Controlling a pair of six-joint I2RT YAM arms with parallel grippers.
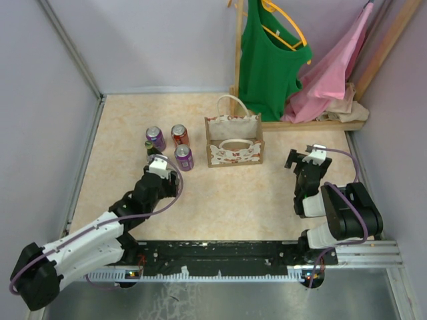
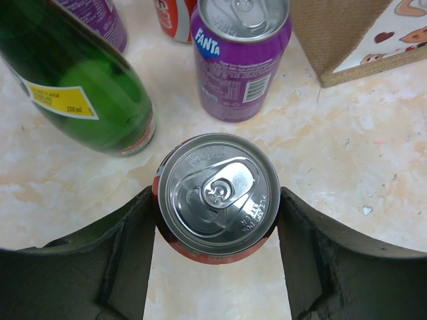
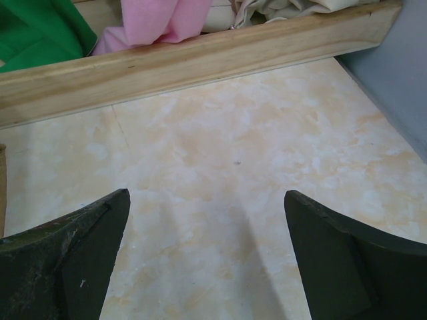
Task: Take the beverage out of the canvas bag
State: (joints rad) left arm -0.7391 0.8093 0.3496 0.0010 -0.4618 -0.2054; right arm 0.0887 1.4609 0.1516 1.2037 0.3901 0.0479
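An upright red beverage can [image 2: 217, 200] with a silver top sits between the black fingers [image 2: 130, 240] of my left gripper [image 2: 217, 195], which press on both its sides. In the top view that gripper [image 1: 160, 168] is left of the canvas bag [image 1: 233, 140] and covers the can. The bag stands upright mid-table with its white handles up; one corner of it [image 2: 353, 40] shows in the left wrist view. My right gripper [image 1: 303, 159] hangs open right of the bag, with only bare table between its fingers [image 3: 80, 253].
Close beyond the held can stand a purple Fanta can [image 2: 240, 60], a green bottle [image 2: 87, 80], another purple can [image 1: 155, 138] and a second red can [image 1: 179, 134]. A wooden rack base [image 3: 200, 60] with a green top [image 1: 267, 60] and pink cloth [image 1: 333, 73] fills the back right.
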